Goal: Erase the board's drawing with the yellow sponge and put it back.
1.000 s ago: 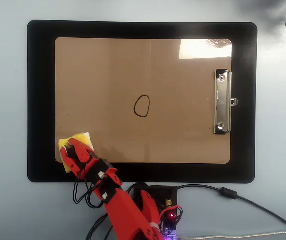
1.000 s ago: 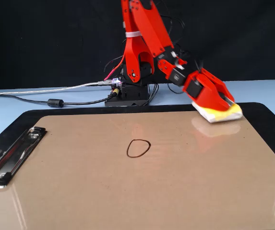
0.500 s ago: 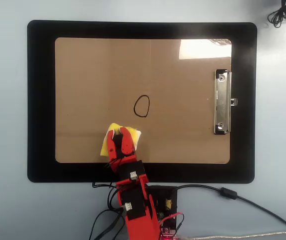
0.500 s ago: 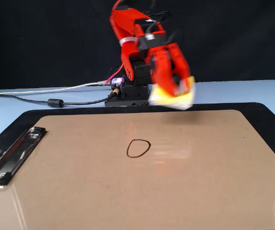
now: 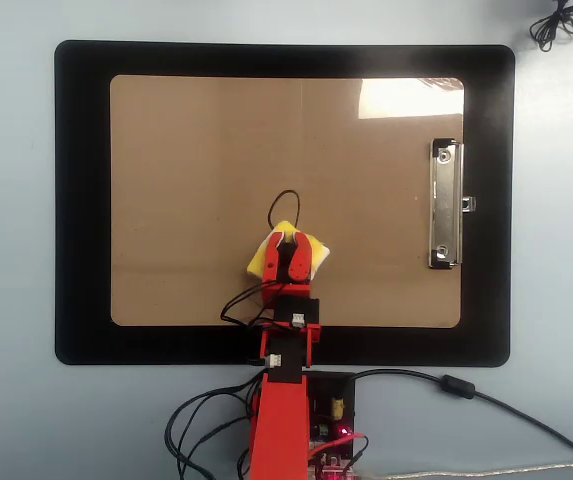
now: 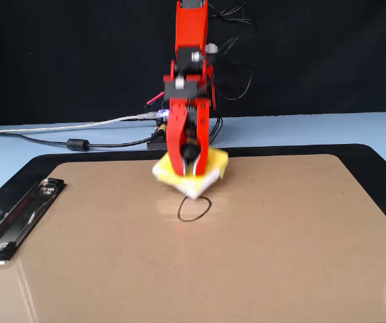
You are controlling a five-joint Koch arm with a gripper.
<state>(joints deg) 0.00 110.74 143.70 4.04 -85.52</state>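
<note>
Pale blue tabletop [image 5: 16, 420] carries a black mat [image 5: 81, 200] in the overhead view, and the board [image 5: 196, 150] lies on the mat with its metal clip [image 5: 446, 205] at the right short edge. Near the board's lower middle the red gripper [image 5: 290, 243] points down with its fingers clamped on the sponge [image 5: 259, 260], which shows yellow on either side of them. The drawing [image 5: 284, 205], a thin black loop, sits just above the sponge, its lower end hidden under it. Black cables [image 5: 191, 425] trail beside the arm's base. Seen from the fixed view, a black backdrop [image 6: 58, 60] stands behind the table; the gripper [image 6: 190, 158] grips the sponge [image 6: 214, 163] over the board [image 6: 280, 235], with the loop [image 6: 194, 209] just in front of the sponge, and the clip [image 6: 17, 219] at the left.
</note>
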